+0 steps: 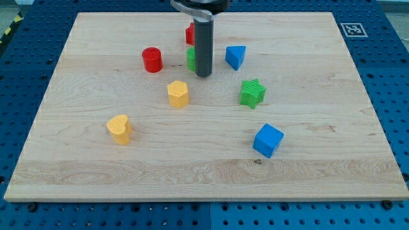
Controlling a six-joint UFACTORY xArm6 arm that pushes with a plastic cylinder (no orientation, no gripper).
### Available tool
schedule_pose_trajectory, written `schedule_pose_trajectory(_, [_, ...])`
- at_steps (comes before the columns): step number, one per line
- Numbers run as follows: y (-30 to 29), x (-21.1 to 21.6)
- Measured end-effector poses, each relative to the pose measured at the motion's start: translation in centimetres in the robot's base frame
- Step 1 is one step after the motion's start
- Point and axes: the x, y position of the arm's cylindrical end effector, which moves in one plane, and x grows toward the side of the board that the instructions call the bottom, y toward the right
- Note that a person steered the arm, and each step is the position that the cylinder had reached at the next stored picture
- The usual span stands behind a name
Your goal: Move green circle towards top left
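Note:
The green circle (190, 58) stands near the board's top middle, mostly hidden behind my rod; only its left edge shows. My tip (203, 75) rests on the board just right of and below the green circle, touching or almost touching it. A red block (189, 33) sits just above the green circle, partly hidden by the rod, its shape unclear.
A red cylinder (152, 59) stands left of the green circle. A blue triangle (235, 57) is right of the rod. A yellow hexagon (178, 93), green star (252, 92), yellow heart (119, 128) and blue cube (268, 140) lie lower on the wooden board (332, 160).

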Motion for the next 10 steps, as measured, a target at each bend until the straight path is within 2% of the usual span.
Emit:
schedule_pose_trajectory(3, [2.4,-1.5])
schedule_pose_trajectory(4, [-1.6,-1.9])
schedule_pose_trajectory(7, [-1.2,-2.6])
schedule_pose_trajectory(8, [-1.2,-4.1])
schedule_pose_trajectory(9, [-3.0,-6.6])
schedule_pose_trajectory(10, [-6.3,-7.2])
